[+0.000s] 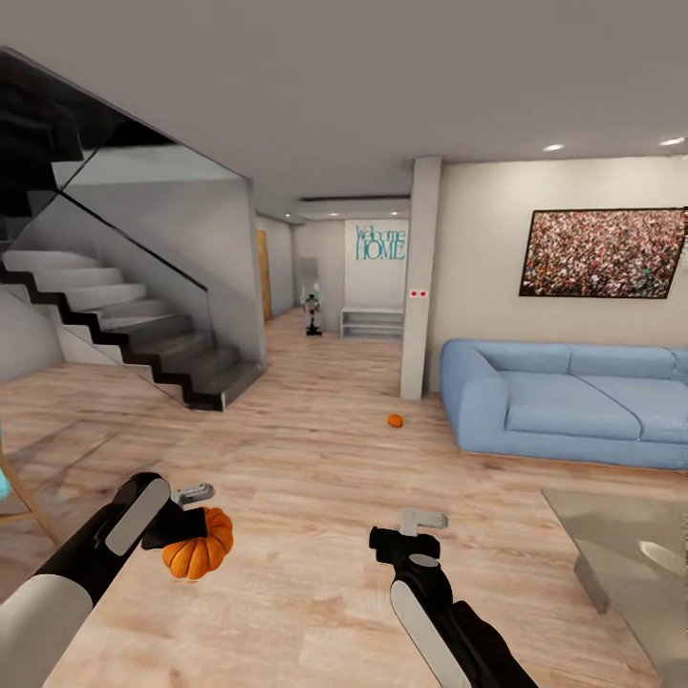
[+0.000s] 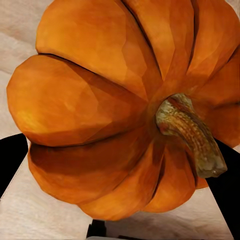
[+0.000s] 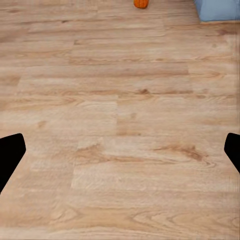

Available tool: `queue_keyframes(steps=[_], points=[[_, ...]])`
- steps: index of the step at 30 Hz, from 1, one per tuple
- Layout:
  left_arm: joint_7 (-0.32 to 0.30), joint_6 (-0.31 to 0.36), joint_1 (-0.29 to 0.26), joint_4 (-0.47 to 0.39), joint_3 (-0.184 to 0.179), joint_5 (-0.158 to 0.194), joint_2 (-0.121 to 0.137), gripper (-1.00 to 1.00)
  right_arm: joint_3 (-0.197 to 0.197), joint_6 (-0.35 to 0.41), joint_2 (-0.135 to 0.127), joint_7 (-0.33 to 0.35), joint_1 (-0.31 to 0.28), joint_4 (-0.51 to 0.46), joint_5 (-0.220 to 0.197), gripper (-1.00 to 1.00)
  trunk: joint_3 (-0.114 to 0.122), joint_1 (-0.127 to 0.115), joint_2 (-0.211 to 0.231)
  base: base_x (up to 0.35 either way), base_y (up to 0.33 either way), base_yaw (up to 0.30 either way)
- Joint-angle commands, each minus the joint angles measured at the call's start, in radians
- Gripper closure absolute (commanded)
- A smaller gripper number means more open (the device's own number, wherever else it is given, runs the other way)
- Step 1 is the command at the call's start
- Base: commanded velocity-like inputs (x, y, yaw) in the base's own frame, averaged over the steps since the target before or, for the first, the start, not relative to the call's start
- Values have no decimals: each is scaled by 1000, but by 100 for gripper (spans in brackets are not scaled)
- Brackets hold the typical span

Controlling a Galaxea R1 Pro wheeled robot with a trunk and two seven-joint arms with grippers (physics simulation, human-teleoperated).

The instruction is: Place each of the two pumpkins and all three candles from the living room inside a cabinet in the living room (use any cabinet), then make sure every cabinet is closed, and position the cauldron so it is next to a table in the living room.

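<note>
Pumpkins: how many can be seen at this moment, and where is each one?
2. One pumpkin is held in the left gripper above the wood floor. The second pumpkin sits on the floor near the white pillar, left of the blue sofa.

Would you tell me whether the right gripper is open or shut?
Open: the right gripper has its fingertips wide apart with bare wooden floor between them.
</note>
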Motion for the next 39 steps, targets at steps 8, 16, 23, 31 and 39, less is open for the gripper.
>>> queue_keyframes(steps=[8, 16, 23, 31, 39], points=[[11, 0, -1, -2, -5, 10, 1, 100, 2, 3, 0, -8, -1, -1, -5, -100, 4, 1, -1, 302, 161, -181], [11, 0, -1, -3, -5, 10, 0, 100, 3, 3, 0, -8, -1, -2, -5, -100, 4, 1, -1, 309, 137, -15], [11, 0, -1, -3, -5, 10, -2, 100, 3, 3, 0, -8, -1, -2, -6, -100, 4, 1, -1, 315, 118, -1], [11, 0, -1, -3, -5, 9, -2, 100, 3, 3, 1, -8, -1, -2, -6, -100, 4, 1, -1, 317, 111, -121], [11, 0, -1, -3, -5, 9, -2, 100, 3, 3, 1, -8, -1, -2, -6, -100, 4, 1, -1, 317, 110, -42]])
